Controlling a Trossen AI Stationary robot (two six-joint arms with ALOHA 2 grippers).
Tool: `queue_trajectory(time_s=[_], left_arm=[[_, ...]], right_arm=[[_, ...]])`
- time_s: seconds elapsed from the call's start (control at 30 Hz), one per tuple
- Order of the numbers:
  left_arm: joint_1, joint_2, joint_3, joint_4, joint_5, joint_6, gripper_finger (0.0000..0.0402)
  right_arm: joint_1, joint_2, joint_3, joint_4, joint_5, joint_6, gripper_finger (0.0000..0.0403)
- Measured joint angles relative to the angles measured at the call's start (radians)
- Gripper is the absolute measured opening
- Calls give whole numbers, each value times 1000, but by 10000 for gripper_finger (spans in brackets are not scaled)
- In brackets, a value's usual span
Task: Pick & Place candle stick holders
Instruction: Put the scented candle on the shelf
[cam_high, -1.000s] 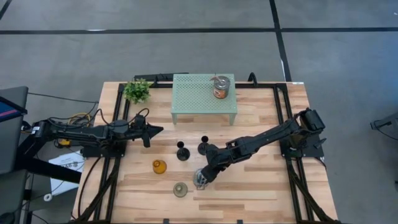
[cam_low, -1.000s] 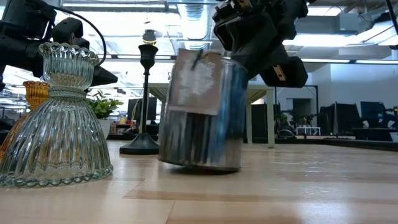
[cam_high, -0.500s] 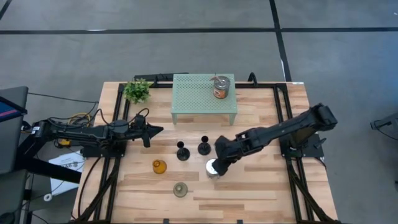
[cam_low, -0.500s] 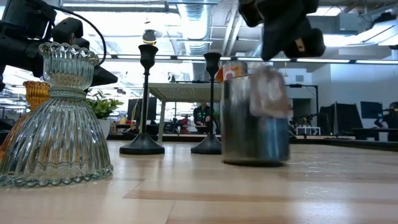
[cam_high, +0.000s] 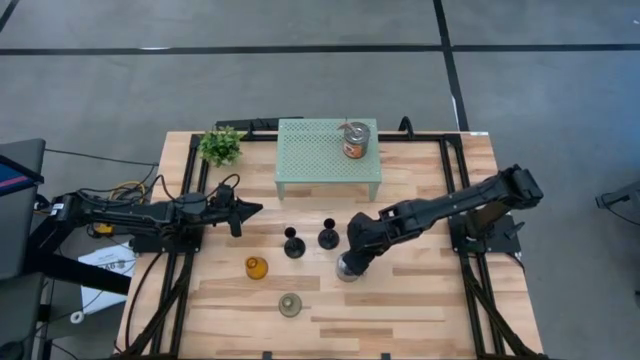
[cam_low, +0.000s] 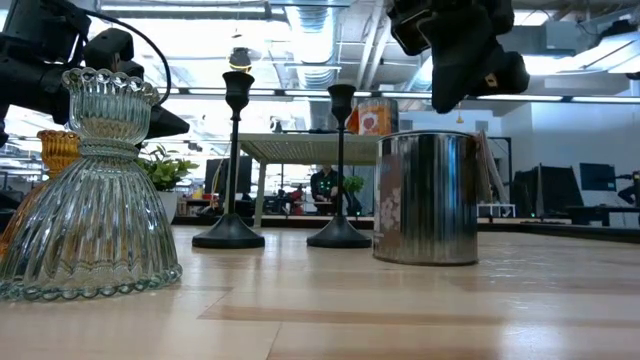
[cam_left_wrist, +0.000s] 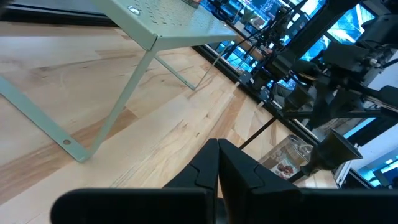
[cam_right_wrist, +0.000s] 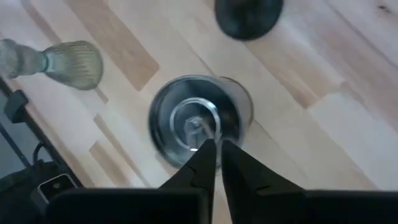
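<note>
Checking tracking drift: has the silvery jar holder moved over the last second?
Yes. The silvery jar holder slid from near the pale green holder to the right and a little toward the green rack, under the right claw.

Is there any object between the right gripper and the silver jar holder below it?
Nothing visible. The right gripper hangs directly above the silvery jar holder, which stands upright on the table. The black stemmed holders stand beside it, toward the green rack, not under the gripper.
</note>
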Motion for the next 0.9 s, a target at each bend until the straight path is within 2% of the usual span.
queue_trajectory(time_s=[0.23,0.37,0.9], left_arm=[[0,0,0,0,0,0,8],[0,2,0,0,0,0,9],[0,7,0,0,0,0,11]], right_arm=[[-12,59,0,6,-10,-25,83],[-12,88,-3,8,-11,-49,102],[-30,98,-30,19,-19,-60,75]])
